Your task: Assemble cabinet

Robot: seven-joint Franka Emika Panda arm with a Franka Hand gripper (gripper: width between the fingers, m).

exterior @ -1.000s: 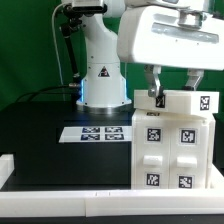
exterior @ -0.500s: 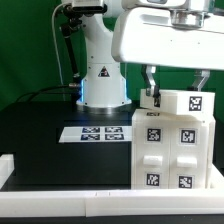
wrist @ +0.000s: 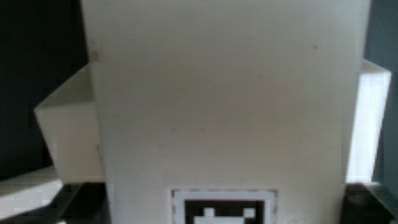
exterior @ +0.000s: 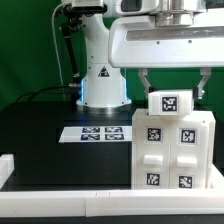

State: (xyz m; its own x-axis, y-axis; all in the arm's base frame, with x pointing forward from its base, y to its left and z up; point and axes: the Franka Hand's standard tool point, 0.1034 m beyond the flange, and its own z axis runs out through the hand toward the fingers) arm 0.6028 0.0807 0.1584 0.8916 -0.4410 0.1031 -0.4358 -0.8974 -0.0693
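Note:
The white cabinet body (exterior: 172, 152) stands upright at the exterior view's right, with several tagged drawer-like blocks on its front. A white tagged top piece (exterior: 172, 103) sits on it. My gripper (exterior: 173, 95) comes down from above with one finger on each side of this top piece, shut on it. In the wrist view the top piece (wrist: 214, 110) fills the frame, its tag (wrist: 222, 212) is at the edge, and my dark fingertips (wrist: 64, 203) show at both sides. A cabinet side wall (wrist: 68, 125) shows beside it.
The marker board (exterior: 95, 132) lies flat on the black table to the exterior view's left of the cabinet. The arm's white base (exterior: 100, 75) stands behind it. A white rim (exterior: 60, 196) runs along the table's front edge and left corner.
The gripper and the top piece have turned: the piece's tag now faces the camera and sits further to the exterior view's left. The cabinet body has stayed put.

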